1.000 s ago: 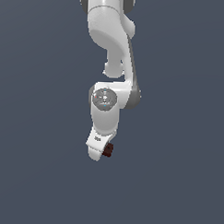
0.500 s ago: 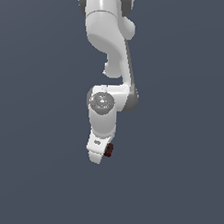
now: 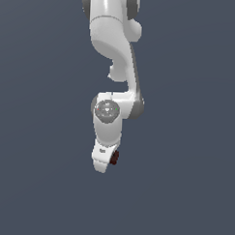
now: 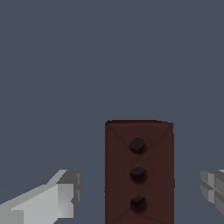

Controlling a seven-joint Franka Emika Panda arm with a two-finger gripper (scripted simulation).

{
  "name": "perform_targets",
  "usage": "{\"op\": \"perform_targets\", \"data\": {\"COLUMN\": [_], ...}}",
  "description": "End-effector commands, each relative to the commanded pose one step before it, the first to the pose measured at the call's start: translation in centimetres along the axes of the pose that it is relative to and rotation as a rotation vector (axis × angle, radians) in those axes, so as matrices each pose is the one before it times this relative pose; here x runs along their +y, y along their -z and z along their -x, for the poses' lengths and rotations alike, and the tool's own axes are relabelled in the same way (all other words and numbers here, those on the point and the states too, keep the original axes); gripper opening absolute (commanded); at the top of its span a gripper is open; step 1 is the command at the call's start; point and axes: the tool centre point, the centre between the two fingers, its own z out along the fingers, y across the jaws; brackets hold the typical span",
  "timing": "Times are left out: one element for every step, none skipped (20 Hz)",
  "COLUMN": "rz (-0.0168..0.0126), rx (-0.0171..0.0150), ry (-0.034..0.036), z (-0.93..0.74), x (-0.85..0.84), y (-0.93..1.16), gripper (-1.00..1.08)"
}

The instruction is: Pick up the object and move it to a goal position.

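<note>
The object [image 4: 139,170] is a dark reddish-brown block with three dark round holes in a row on the face I see. In the wrist view it stands between the two fingers of my gripper [image 4: 140,192], with a gap showing on each side. One grey fingertip [image 4: 65,192] is on one side and the other fingertip [image 4: 213,186] is at the frame's edge. The jaws are open and touch nothing. In the exterior view the white gripper [image 3: 104,163] points down, and the object [image 3: 114,158] peeks out on the exterior view's right of it.
Around the arm [image 3: 115,51] I see only a flat, uniform dark grey-blue background, with no other objects, edges or goal marker in either view.
The arm's wrist has sunk slightly and shifted a little toward the exterior view's left. The block stays in the same spot beside the gripper.
</note>
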Motion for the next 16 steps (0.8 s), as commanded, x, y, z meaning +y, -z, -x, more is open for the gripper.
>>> {"op": "perform_targets", "data": {"rz": [-0.00144, 0.00004, 0.00002, 0.0, 0.00003, 0.0, 0.0, 0.0, 0.0, 0.0, 0.0, 0.0, 0.0, 0.0, 0.0, 0.0], "rx": [-0.00028, -0.00001, 0.0, 0.0, 0.00001, 0.0, 0.0, 0.0, 0.0, 0.0, 0.0, 0.0, 0.0, 0.0, 0.0, 0.0], "ry": [0.00091, 0.0012, 0.00069, 0.0, 0.00069, 0.0, 0.0, 0.0, 0.0, 0.0, 0.0, 0.0, 0.0, 0.0, 0.0, 0.0], "z": [0.039, -0.034, -0.006, 0.033, -0.021, 0.016, 0.007, -0.003, -0.013, -0.018, -0.007, 0.0, 0.0, 0.0, 0.0, 0.0], "x": [-0.082, -0.032, -0.021, -0.005, -0.011, 0.009, 0.018, 0.027, 0.037, 0.039, 0.014, 0.0, 0.0, 0.0, 0.0, 0.0], "y": [-1.266, -0.611, -0.541, -0.458, -0.371, -0.289, -0.204, -0.12, -0.036, 0.035, 0.024, 0.0, 0.0, 0.0, 0.0, 0.0], "gripper": [1.0, 1.0, 1.0, 1.0, 1.0, 1.0, 1.0, 1.0, 1.0, 1.0, 1.0, -1.0, -1.0, -1.0, -1.0, -1.0]}}
